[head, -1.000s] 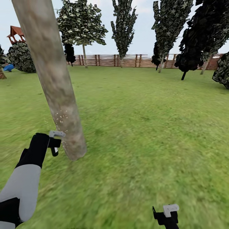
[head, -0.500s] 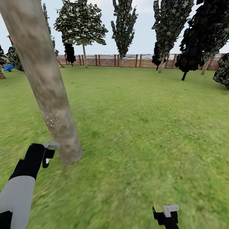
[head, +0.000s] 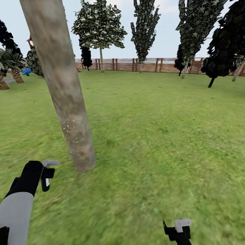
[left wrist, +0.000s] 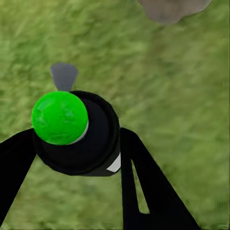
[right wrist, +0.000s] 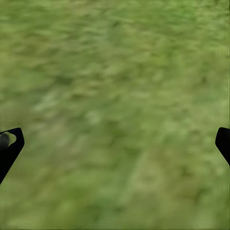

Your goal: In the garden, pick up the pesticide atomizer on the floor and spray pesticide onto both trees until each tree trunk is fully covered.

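left gripper (left wrist: 76, 143) with fingers clenched around the black, green-capped pesticide atomizer (left wrist: 72, 132), held low near the foot of the tree trunk (head: 64, 92), white specks on its bark, right gripper (right wrist: 115, 139) fingers released, spread over the lawn (head: 163, 136)

The left arm (head: 17, 211) wears a smooth pale grey shell along the forearm, which gives way toward the wrist to a matte black segment. A further black band shows at the near end of the grey shell. The left gripper (head: 47, 175) beyond that black wrist is black too, topped by a small light grey bracket (blocky, like a clip). In the left wrist view its fingers (left wrist: 143, 191) are flat black blades, one with a long narrow slot cut through it. The right gripper (head: 178, 230) is black with a white angular bracket on top; its black fingertips (right wrist: 9, 146) are rounded.
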`<state>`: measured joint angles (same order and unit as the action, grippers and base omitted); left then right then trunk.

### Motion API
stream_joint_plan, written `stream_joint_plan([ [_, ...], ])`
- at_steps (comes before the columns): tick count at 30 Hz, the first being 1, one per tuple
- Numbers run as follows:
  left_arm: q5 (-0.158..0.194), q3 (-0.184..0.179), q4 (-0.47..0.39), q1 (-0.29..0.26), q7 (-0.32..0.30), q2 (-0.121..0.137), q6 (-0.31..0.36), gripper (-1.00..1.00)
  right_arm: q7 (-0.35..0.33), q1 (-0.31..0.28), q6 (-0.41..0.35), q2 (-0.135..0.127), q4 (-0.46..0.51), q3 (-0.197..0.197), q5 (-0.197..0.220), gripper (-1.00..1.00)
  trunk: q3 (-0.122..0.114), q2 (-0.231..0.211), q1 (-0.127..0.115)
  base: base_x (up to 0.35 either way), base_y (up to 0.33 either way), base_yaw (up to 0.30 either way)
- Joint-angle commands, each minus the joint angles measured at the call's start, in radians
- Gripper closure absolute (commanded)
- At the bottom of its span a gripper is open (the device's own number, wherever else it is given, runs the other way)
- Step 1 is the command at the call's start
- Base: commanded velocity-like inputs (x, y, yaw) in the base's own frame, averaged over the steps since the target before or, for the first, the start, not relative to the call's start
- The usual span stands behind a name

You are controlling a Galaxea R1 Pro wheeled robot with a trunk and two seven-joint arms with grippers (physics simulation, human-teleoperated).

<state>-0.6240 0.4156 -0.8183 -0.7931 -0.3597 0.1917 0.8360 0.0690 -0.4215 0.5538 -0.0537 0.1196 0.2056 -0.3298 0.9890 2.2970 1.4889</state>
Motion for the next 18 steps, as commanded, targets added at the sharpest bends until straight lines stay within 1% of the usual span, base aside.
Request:
stream_joint_plan([
  [1,0.01,0.005,0.014,0.0,-0.005,0.008,0.0,1.0,0.0,0.0,0.0,0.0,0.0,0.0,0.0,-1.0,0.0,0.0,0.0,0.0,0.0,0.101],
  [3,0.009,0.004,0.022,0.0,-0.009,0.003,-0.003,1.0,0.0,0.0,0.0,0.0,0.0,0.0,0.0,-1.0,0.0,0.0,0.0,0.0,0.0,0.039],
  [5,0.009,0.003,0.022,-0.001,-0.012,-0.018,-0.004,1.0,-0.001,0.0,0.0,0.0,0.0,0.0,0.0,-1.0,0.0,0.0,0.0,0.0,0.0,0.011],
  [6,0.01,0.002,0.02,-0.011,-0.023,-0.052,-0.007,1.0,-0.002,0.0,0.0,0.0,0.0,0.0,0.0,-1.0,0.0,0.0,0.0,0.0,0.0,0.002],
  [7,0.009,0.001,0.019,-0.014,-0.052,-0.059,-0.02,1.0,-0.003,0.0,0.0,0.0,0.0,0.0,-0.001,-1.0,0.0,0.0,0.0,0.0,0.0,0.0],
  [8,0.005,-0.026,0.016,-0.019,-0.146,-0.058,-0.072,1.0,-0.003,0.0,0.0,0.0,0.0,0.0,-0.001,-1.0,0.0,0.0,0.0,0.0,0.0,0.0],
  [9,0.002,-0.033,0.01,-0.026,-0.155,-0.056,-0.078,1.0,-0.003,0.0,0.0,0.0,0.0,0.0,-0.001,-1.0,0.0,0.0,0.0,0.0,0.0,0.0],
  [11,-0.002,-0.039,-0.003,-0.075,-0.162,-0.051,-0.079,1.0,-0.003,0.0,0.0,0.0,0.0,0.0,-0.001,-1.0,0.0,0.0,0.0,0.0,0.0,0.0],
  [12,-0.003,-0.04,-0.006,-0.087,-0.163,-0.051,-0.078,1.0,-0.003,0.0,0.0,0.0,0.0,0.0,-0.002,-1.0,0.0,0.0,0.0,0.0,0.0,0.0],
  [16,-0.003,-0.043,-0.01,-0.088,-0.165,-0.052,-0.084,1.0,-0.003,0.0,0.0,0.0,0.0,0.0,-0.001,-1.0,0.0,0.0,0.0,0.002,0.0,0.0],
  [18,-0.003,-0.043,-0.012,-0.088,-0.166,-0.05,-0.085,1.0,-0.003,0.0,0.0,0.0,0.0,0.0,-0.002,-1.0,0.0,0.0,0.0,0.175,0.013,0.0],
])
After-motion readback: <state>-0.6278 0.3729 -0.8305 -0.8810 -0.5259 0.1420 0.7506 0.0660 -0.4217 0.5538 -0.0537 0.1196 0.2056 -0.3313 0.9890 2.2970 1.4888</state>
